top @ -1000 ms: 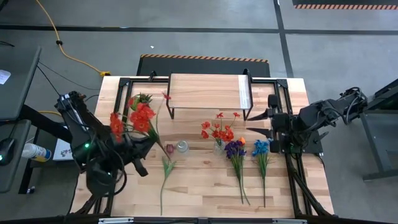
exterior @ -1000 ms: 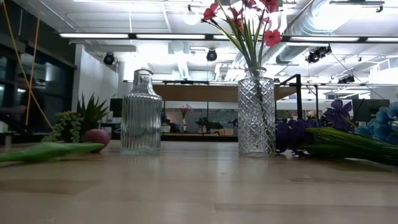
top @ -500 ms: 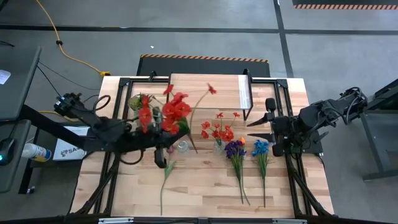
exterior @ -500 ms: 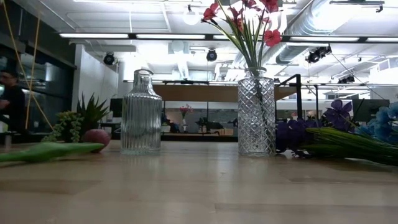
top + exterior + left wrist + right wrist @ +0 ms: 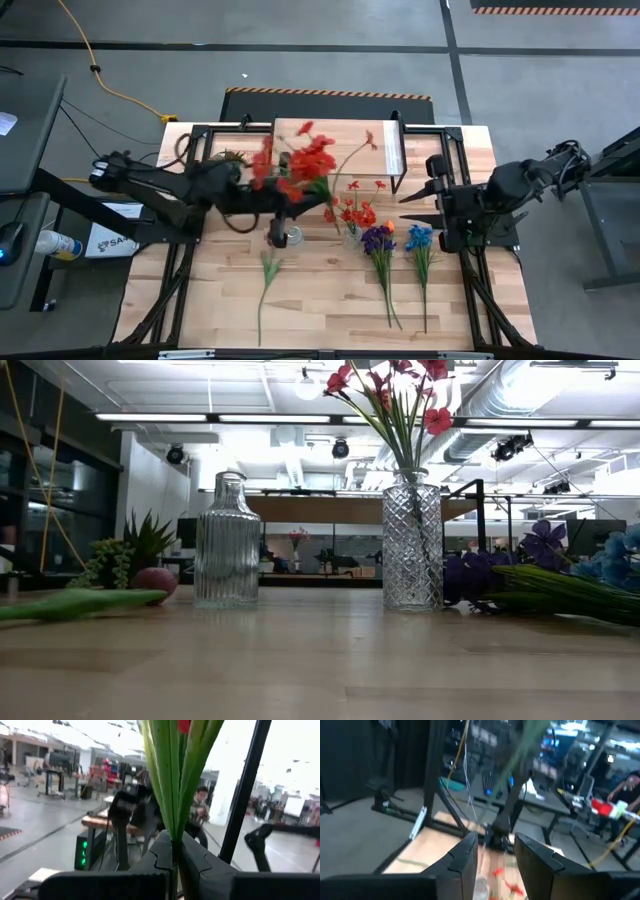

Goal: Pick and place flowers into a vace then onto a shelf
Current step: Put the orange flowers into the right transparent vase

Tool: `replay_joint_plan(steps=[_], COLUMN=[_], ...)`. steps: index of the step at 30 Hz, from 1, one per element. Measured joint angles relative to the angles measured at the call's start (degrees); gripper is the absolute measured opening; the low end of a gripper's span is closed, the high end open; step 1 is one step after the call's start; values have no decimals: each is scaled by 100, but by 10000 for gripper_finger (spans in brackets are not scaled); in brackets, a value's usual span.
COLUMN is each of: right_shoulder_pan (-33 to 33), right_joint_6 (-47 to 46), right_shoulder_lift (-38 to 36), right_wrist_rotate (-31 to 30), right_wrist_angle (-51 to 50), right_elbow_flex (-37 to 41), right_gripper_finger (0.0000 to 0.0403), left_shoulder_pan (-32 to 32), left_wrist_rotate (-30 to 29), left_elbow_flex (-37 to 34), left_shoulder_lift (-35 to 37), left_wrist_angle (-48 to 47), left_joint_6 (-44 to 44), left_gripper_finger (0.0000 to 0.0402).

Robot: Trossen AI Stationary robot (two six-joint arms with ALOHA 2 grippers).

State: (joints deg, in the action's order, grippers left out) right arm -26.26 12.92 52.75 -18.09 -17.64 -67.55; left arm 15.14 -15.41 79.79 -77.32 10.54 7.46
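Two vases stand in front of the shelf (image 5: 335, 143); from above, my left gripper (image 5: 281, 215), clenched on a bunch of red flowers (image 5: 296, 165), has swung from the table's left edge to just above the empty vase (image 5: 291, 236), so a handover to my right gripper seems next. Table-level: nothing entering yet. Left wrist: fingers (image 5: 165, 855) pinch the stems. My right gripper (image 5: 437, 215) waits half-parted, apparently empty, right of that vase.

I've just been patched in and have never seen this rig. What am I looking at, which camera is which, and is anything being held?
Two dark robot arms work at a wooden table. One camera looks straight down, one sits at tabletop height, and one rides on each wrist. The left gripper is shut on a bunch of red flowers, carried above the empty ribbed vase. A cut-glass vase already holds red blooms. Purple flowers, blue flowers and a single stem lie on the table; the shelf stands at the back. The right gripper waits open, empty.
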Motion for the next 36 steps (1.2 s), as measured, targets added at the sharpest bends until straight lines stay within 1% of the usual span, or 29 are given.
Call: replay_joint_plan(steps=[2,4,7,9,13,16,20,24,27,30,36], right_shoulder_pan=[1,51,195,321,572,780,1028,1218,1356,1499,1776], right_joint_6=[6,3,-159,-290,-494,-547,-746,-793,-813,-903,-1245], right_shoulder_lift=[0,0,11,30,107,252,516,749,888,1007,1278], right_wrist_rotate=[9,14,136,358,841,1176,1528,1685,1831,1955,2451], right_wrist_angle=[215,341,405,432,538,581,667,949,1216,1412,1830], right_elbow_flex=[0,0,0,0,0,0,0,0,0,0,0], right_gripper_finger=[122,122,122,122,122,128,157,199,221,229,221], left_shoulder_pan=[-124,-270,-432,-548,-665,-668,-726,-729,-728,-728,-728], left_wrist_rotate=[296,512,893,935,1201,1365,1398,1463,1480,1489,1489], left_elbow_flex=[-15,19,2,11,0,2,2,2,2,2,2], left_shoulder_lift=[-61,-161,-205,-281,-386,-431,-464,-479,-477,-477,-477], left_wrist_angle=[106,502,611,713,813,917,939,894,890,882,780], left_joint_6=[31,33,41,147,182,183,184,155,65,28,-30], left_gripper_finger=[42,42,42,42,42,42,42,42,42,42,42])
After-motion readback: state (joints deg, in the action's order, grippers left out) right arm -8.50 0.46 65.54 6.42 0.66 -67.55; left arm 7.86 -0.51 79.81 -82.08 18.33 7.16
